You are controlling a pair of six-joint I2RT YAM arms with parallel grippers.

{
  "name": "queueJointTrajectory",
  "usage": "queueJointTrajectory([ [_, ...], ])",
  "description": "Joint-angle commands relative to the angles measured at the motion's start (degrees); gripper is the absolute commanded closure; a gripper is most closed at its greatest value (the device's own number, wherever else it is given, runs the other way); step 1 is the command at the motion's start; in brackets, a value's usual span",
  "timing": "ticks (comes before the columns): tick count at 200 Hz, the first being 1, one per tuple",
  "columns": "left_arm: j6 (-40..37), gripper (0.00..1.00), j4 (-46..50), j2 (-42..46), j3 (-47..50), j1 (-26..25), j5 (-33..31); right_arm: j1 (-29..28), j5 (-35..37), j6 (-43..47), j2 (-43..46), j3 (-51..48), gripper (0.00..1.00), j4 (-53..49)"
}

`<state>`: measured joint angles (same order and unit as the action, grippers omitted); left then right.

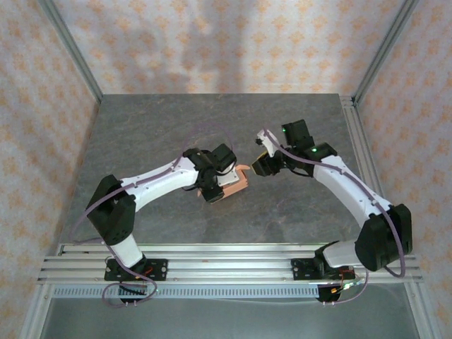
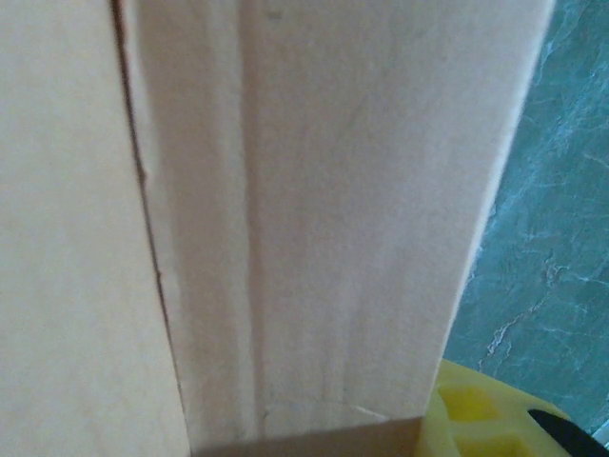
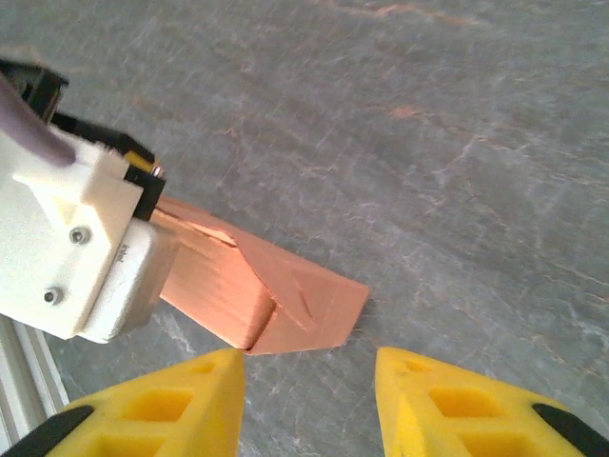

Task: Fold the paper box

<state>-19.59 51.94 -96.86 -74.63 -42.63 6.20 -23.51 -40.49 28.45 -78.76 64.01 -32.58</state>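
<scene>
Counts: one paper box (image 1: 232, 186), two arms, two grippers. The box is salmon-orange card, partly folded into an open box with raised walls and loose end flaps. It sits near the middle of the grey table (image 1: 296, 219), between the two grippers.

The left gripper (image 1: 214, 182) comes at the box from its left side and is clamped on that end. In the left wrist view the pale card (image 2: 314, 209) presses close against the camera, with one yellow finger (image 2: 476, 419) at its lower right corner.

The right gripper (image 3: 306, 364) is on the box's right side, just short of it. Its two yellow fingers (image 3: 181, 400) stand apart with nothing between them. An angled flap (image 3: 319, 305) sticks out of the box's free end, and its pointed corner lies just ahead of the gap. I cannot tell whether the flap touches the table.

Bare tabletop lies all round the box: a wide stretch behind it up to the patterned wall (image 1: 226, 42), and a narrower one in front, down to the aluminium rails (image 1: 226, 265) where the arm bases are bolted. Metal frame posts (image 1: 70, 49) mark the table's back corners, well apart from the box. Another rail (image 1: 357, 155) runs along the edge to the box's right, behind the right arm's forearm.
</scene>
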Motion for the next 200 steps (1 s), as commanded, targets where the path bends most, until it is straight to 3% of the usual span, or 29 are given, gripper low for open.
queueJointTrajectory([
  [1, -1.5, 0.6, 1.7, -1.8, -0.9, 0.3, 0.8, -1.0, -1.6, 5.1, -2.0, 2.4, 0.61, -1.8],
  [73, -2.5, 0.59, 1.7, -3.9, -2.3, 0.2, 1.8, -1.7, -7.2, 9.0, -10.8, 8.4, 0.63, -5.3],
  [86, -2.5, 0.59, 1.7, -4.3, -2.5, 0.3, 2.0, -1.7, -7.4, 9.7, -11.9, 9.3, 0.68, -6.3],
  [127, -2.6, 0.59, 1.4, -5.4, -3.2, 0.3, 2.1, -1.7, -6.8, 10.7, -12.8, 10.0, 1.0, -7.8],
  [200, 0.2, 0.47, -5.0, -0.2, 0.9, 1.7, 2.1, -1.7, -2.1, 7.2, -10.9, 7.1, 1.0, -4.6],
])
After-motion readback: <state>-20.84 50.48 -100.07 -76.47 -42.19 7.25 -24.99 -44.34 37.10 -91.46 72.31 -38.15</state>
